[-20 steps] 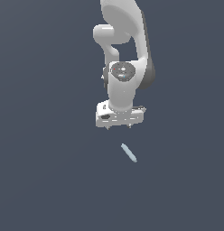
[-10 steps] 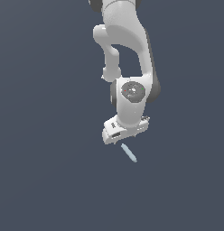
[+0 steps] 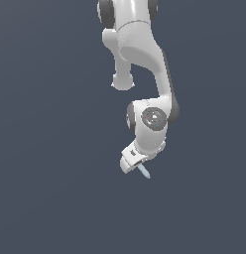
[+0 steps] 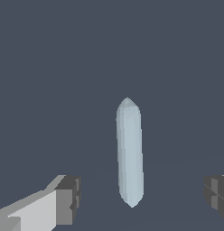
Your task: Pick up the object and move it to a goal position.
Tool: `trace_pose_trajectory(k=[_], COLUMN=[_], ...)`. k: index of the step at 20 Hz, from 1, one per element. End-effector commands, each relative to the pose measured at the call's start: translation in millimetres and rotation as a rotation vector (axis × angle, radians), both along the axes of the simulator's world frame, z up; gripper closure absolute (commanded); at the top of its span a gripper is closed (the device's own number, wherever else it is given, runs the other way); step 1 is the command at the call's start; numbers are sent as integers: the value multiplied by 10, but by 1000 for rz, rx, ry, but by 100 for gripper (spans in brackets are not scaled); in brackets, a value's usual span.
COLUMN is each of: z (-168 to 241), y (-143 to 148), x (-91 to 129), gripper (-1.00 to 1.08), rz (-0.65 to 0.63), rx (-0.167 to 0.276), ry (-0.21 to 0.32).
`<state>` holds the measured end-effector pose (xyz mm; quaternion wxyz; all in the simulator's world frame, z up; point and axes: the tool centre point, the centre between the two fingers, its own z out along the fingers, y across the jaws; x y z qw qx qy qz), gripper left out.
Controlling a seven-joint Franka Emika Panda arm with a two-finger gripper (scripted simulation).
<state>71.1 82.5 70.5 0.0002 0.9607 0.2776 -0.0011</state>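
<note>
Exterior view: we see our white arm (image 3: pixel 145 69) bent down over the dark grey floor (image 3: pixel 50 198), the gripper (image 3: pixel 136 167) low above the object (image 3: pixel 144 171). In the wrist view our fingers (image 4: pixel 68 200) stand wide, the pale blue-grey cylinder (image 4: pixel 129 152) lying between them, touching neither.
</note>
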Motion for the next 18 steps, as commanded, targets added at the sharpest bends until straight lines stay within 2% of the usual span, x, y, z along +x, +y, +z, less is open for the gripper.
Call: trace_pose_trajectory(k=[1, 10, 18], z=[-48, -131, -510], y=[29, 41, 45], x=[35, 41, 35], gripper=[-92, -92, -92], rz=[26, 35, 40], rx=[1, 1, 1], ry=[-2, -1, -2])
